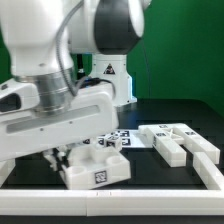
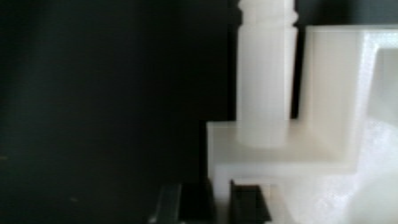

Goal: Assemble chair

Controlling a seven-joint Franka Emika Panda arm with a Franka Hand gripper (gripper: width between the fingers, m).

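Note:
A chunky white chair block with a small square tag on its front lies at the exterior view's lower left. My gripper reaches down at that block's left end, under the big white arm. In the wrist view the same block has a white bar running away from it and a stepped wall beside the bar. The gripper is shut, with a thin white edge of the block between its dark fingers. More white chair parts lie at the exterior view's right.
The marker board lies behind the held block. A long white border rail runs along the front edge. A further white part sits at the far right. The robot's white base stands at the back.

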